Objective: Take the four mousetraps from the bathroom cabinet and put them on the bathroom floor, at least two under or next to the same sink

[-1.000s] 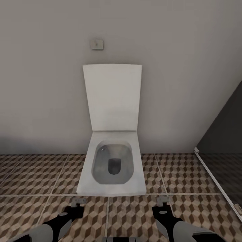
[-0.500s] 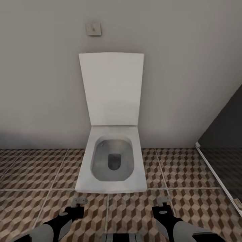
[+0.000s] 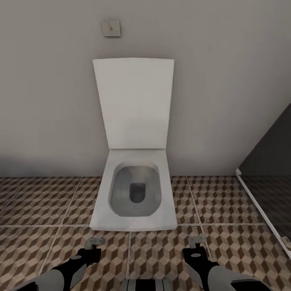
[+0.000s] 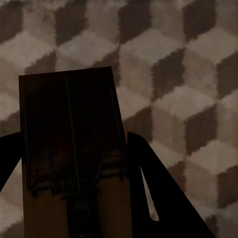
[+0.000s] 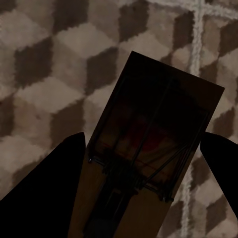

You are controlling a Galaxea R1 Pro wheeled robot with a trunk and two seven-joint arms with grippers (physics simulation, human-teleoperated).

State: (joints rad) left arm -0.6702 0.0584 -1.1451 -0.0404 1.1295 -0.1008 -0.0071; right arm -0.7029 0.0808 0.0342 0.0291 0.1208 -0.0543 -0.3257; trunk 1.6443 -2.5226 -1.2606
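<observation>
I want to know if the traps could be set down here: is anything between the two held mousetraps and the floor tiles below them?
Nothing visible. The left mousetrap and right mousetrap hang over bare bathroom floor. The toilet stands ahead of the grippers, not beneath them.

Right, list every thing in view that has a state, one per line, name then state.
toilet lid: raised, upright against the wall.
toilet bowl: uncovered.
left gripper: shut on a mousetrap.
right gripper: shut on a mousetrap.
left mousetrap: held between the fingers, above the bathroom floor.
right mousetrap: held between the fingers, above the floor.
</observation>
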